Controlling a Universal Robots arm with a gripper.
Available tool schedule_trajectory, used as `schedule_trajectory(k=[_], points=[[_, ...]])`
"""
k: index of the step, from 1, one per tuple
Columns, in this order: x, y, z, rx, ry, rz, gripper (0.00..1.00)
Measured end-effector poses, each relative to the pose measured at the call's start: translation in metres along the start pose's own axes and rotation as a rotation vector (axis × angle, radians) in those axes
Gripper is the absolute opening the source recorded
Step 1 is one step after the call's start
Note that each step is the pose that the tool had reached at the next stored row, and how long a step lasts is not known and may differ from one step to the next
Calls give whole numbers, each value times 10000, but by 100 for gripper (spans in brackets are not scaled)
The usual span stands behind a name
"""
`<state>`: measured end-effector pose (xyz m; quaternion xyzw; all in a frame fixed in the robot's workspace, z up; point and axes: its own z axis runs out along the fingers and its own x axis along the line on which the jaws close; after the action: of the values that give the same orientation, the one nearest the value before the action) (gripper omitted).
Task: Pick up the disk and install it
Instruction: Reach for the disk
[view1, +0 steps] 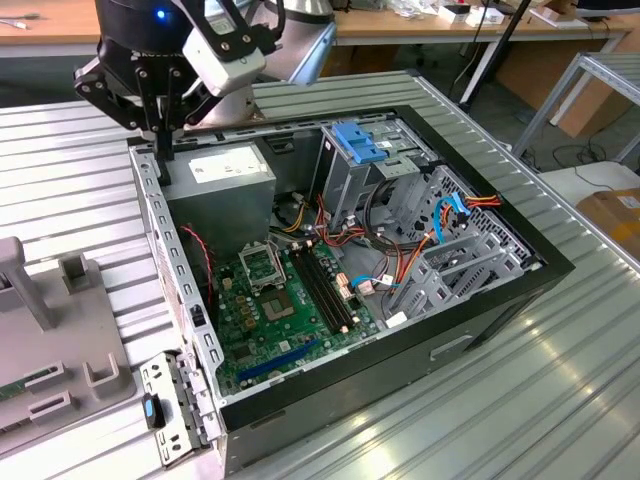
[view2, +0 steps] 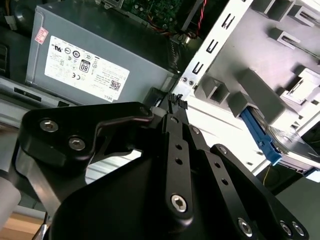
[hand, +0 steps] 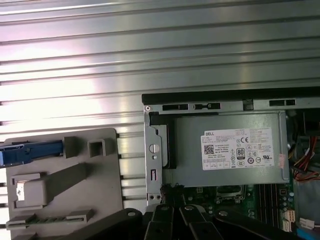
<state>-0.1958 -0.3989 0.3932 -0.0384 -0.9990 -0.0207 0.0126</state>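
Observation:
The disk (view2: 292, 144) lies on a grey plastic fixture (hand: 65, 175) outside the computer case. Its grey metal body and blue carrier frame show in the second wrist view. In the first wrist view only the blue carrier edge of the disk (hand: 30, 152) shows, at the fixture's far corner. My gripper (view1: 163, 158) hangs above the case's rear corner wall, beside the power supply, well apart from the disk. The black fingers (view2: 172, 120) meet at their tips, shut with nothing between them. In the first wrist view the gripper (hand: 167, 190) sits over the case's metal edge.
The open computer case (view1: 480, 310) holds a grey power supply box (view1: 225, 180), a green motherboard (view1: 280, 310), cables and a metal drive cage with a blue latch (view1: 355, 145). The grey fixture (view1: 60, 340) stands at the exterior view's left on the ribbed metal table (view1: 500, 420).

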Motion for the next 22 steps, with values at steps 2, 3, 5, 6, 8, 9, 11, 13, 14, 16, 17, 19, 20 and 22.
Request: schedule_trajectory(k=[2, 3, 5, 6, 8, 9, 11, 13, 14, 16, 17, 19, 20, 22], points=[[37, -3, 1, -1, 0, -1, 11], [52, -4, 1, 0, 1, -1, 11], [77, -6, 2, -1, 0, -1, 11], [92, -7, 3, -1, 0, 0, 11], [148, -11, 3, 0, 1, 0, 11], [172, -13, 4, 0, 0, 0, 11], [233, -18, 6, 0, 0, -1, 11], [270, -21, 7, 0, 0, -1, 11], [285, -22, 7, -1, 1, 0, 11], [315, -24, 7, 0, 1, 0, 11], [343, -27, 8, -1, 0, 1, 11], [365, -28, 9, 0, 0, 0, 11], [383, -30, 9, 0, 1, 0, 11], [444, -34, 11, -1, 0, 0, 11]])
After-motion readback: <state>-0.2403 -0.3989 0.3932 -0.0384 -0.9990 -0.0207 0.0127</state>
